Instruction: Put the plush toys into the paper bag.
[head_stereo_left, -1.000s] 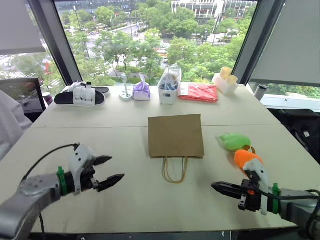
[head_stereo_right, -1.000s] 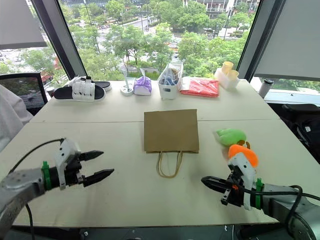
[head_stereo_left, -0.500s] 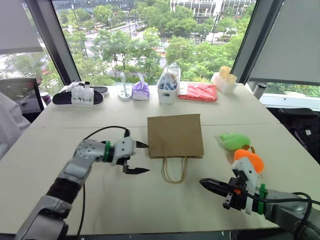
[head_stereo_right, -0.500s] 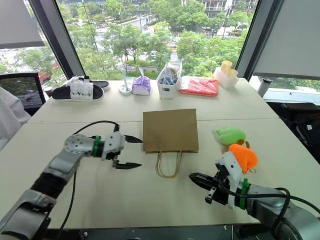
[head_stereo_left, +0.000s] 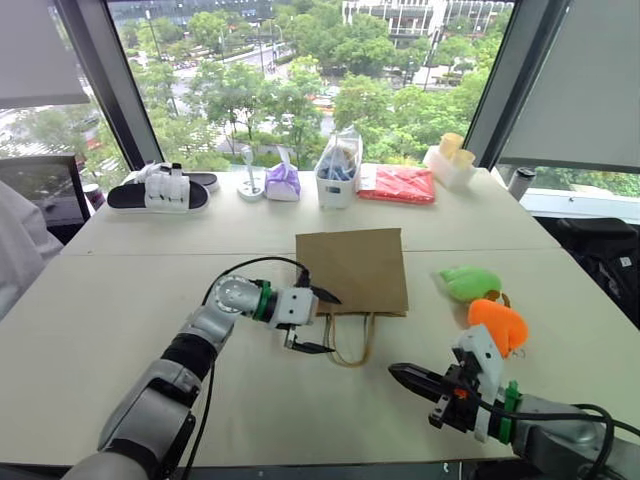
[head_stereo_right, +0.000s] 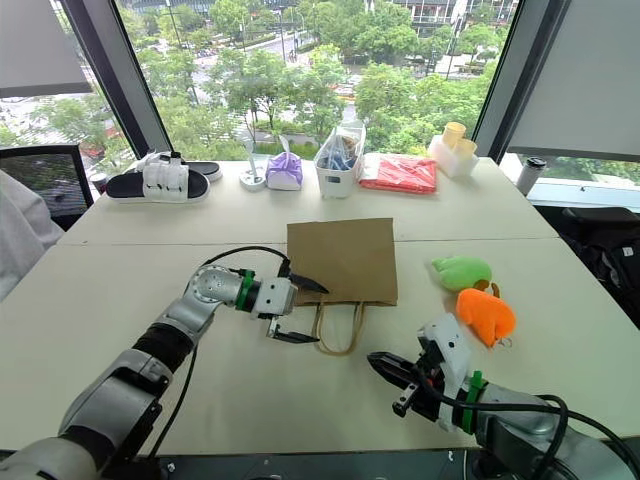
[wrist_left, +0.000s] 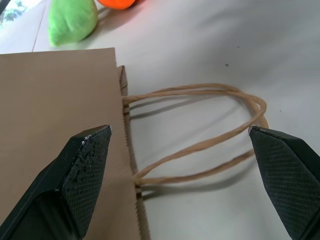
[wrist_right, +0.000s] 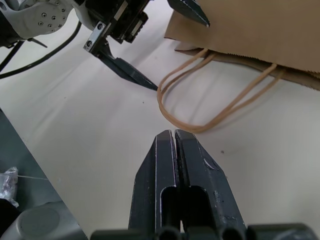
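The left tool (head_stereo_left: 318, 321) stands wide open astride the flat paper bag's (head_stereo_left: 352, 270) mouth and handles on the surface (head_stereo_left: 150, 300); it risks pinching only one layer. Farther right, the right tool (head_stereo_left: 403, 377) is closed, empty, and the green plush (head_stereo_left: 468, 283) and orange plush (head_stereo_left: 500, 322) lie beside the bag.

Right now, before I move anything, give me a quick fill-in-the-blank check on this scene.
1. The paper bag lies ____ on the table.
2. The left pincer is ____, at the bag's handles.
3. The right pincer is ____.
4. The orange plush lies beside the ____ one.

Missing: flat; open; shut; green
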